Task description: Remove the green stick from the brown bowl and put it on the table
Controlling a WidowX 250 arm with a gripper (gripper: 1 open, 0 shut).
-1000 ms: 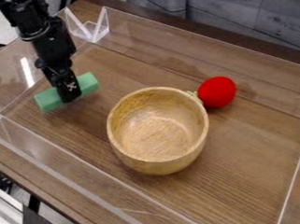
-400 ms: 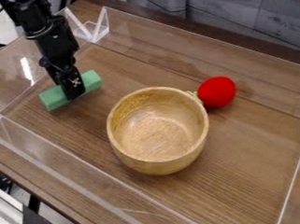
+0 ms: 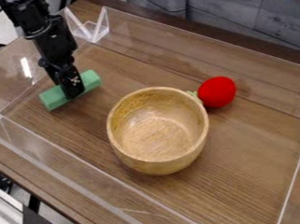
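The green stick (image 3: 52,98) lies low over the table (image 3: 242,166), to the left of the brown bowl (image 3: 156,89) and outside it. My gripper (image 3: 70,86) points down onto the stick's middle, with its black fingers closed on the two long sides. The stick's ends stick out on either side of the fingers. Whether the stick rests on the wood or hangs just above it, I cannot tell. The bowl stands upright in the middle of the table with nothing inside.
A red ball (image 3: 216,90) sits on the table just right of the bowl's far rim. Low clear acrylic walls (image 3: 97,28) border the tabletop, one close behind my arm and one along the near edge (image 3: 68,178).
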